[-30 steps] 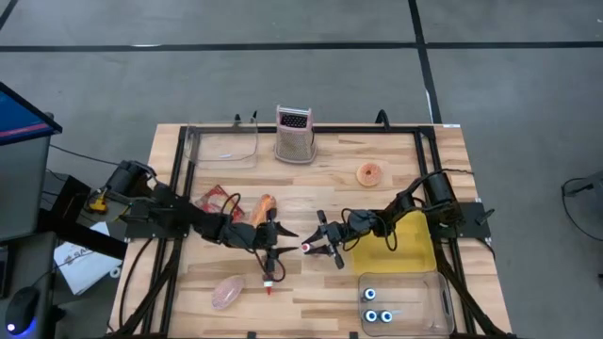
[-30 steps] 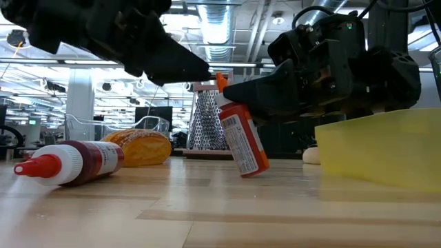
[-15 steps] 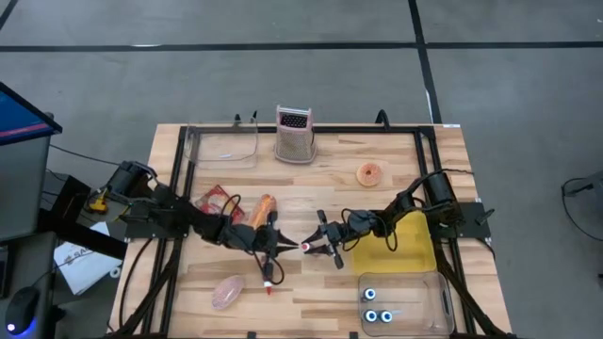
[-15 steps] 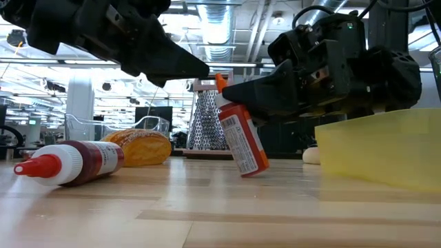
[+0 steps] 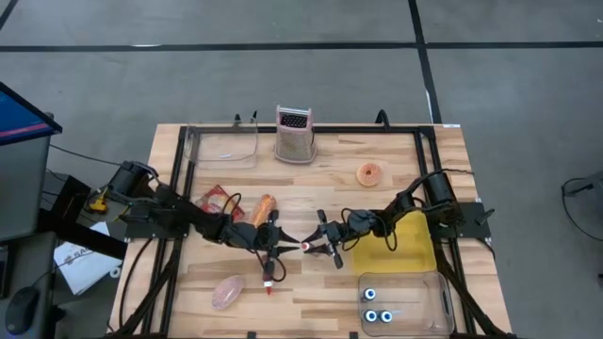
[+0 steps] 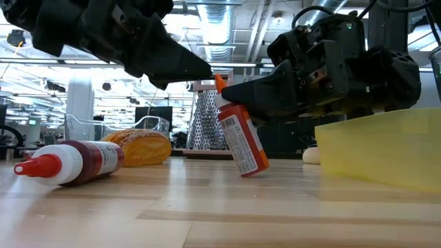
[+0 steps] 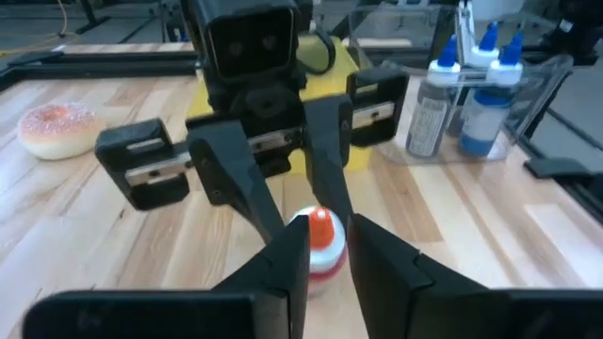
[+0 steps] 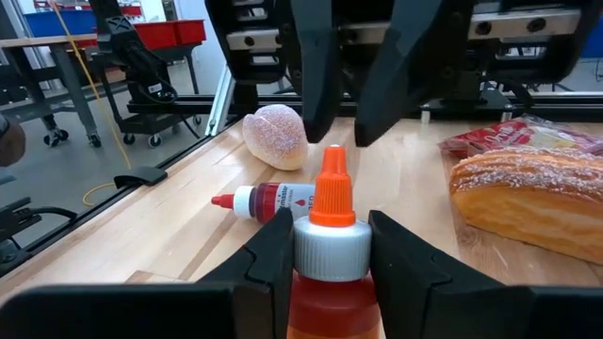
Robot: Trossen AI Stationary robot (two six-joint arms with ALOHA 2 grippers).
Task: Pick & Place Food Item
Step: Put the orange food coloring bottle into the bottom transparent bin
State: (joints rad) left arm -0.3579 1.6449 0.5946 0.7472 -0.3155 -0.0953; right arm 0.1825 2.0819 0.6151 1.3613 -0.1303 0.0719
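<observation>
An orange sauce bottle [image 6: 241, 141] with a white collar and orange cap [image 8: 332, 188] stands tilted near the table's middle, and my right gripper [image 5: 314, 245] is shut on it. My left gripper [image 5: 281, 240] is open right beside it on the left. In the left wrist view its fingers [image 7: 283, 273] stand on either side of the cap [image 7: 320, 226]; I cannot tell whether they touch it. A second bottle with a red cap [image 6: 69, 162] lies on its side on the table, nearer the front edge [image 5: 268, 273]. My right gripper pinches the bottle's white collar [image 8: 316, 250], just under the orange cap, between its two fingers [image 8: 268, 254]. The fingers come in level from the table's right. The bottle leans, with its bottom edge [image 6: 251, 171] on the table.
A bread loaf [image 5: 264, 207] and a red packet [image 5: 215, 198] lie behind the left gripper, and a pink pastry [image 5: 226, 292] near the front. A grater [image 5: 294, 134], a clear tub [image 5: 221, 146] and a donut [image 5: 370, 173] sit farther back. A yellow pad [image 5: 416, 243] and a tub of bottles [image 5: 400, 301] are on the right.
My left gripper has closed partway, close to the bottle's cap, staying a little open. The right gripper and the bottle have kept still.
</observation>
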